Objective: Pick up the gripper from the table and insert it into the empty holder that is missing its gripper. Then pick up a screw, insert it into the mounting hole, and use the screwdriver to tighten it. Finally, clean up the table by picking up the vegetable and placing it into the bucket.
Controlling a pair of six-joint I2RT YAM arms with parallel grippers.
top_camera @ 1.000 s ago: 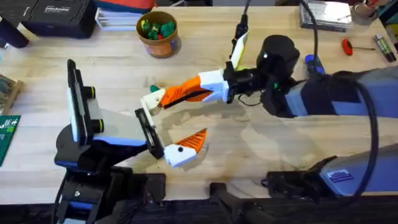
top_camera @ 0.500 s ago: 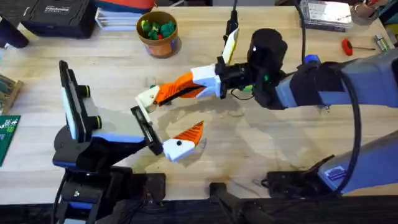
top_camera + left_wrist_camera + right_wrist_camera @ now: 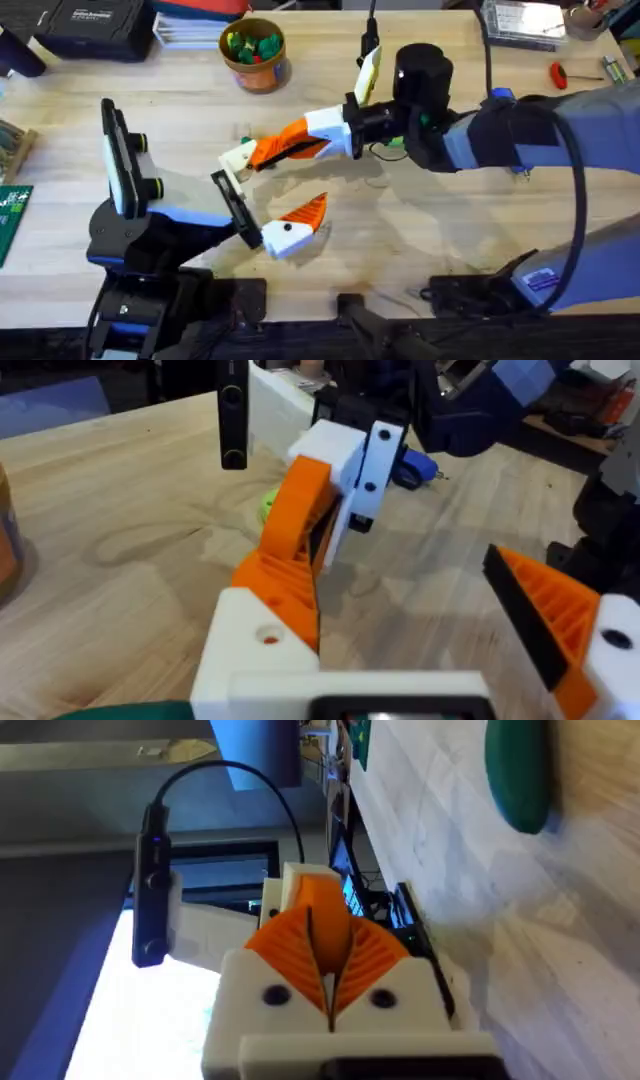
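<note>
My left gripper [image 3: 268,192] stands open at the table's middle. One of its fingers carries an orange tip [image 3: 305,215]. The other is the white holder [image 3: 238,158]. My right gripper [image 3: 264,152] reaches in from the right, its orange pads shut on the orange gripper [image 3: 272,582], which rests against the holder [image 3: 255,645]. The dark green vegetable [image 3: 518,770] lies on the wood beyond the fingertips. At the back stands the tan bucket [image 3: 255,50]. The blue screwdriver [image 3: 500,97] peeks out behind the right arm.
A red-handled tool [image 3: 560,72] lies at the back right. A black case [image 3: 95,25] and stacked books sit at the back left, and a green circuit board [image 3: 12,215] lies at the left edge. A bright green disc [image 3: 268,507] lies under the right arm.
The right gripper has moved a little left and back with the orange piece. The left gripper shifted slightly with it, so the piece stays at the white holder.
</note>
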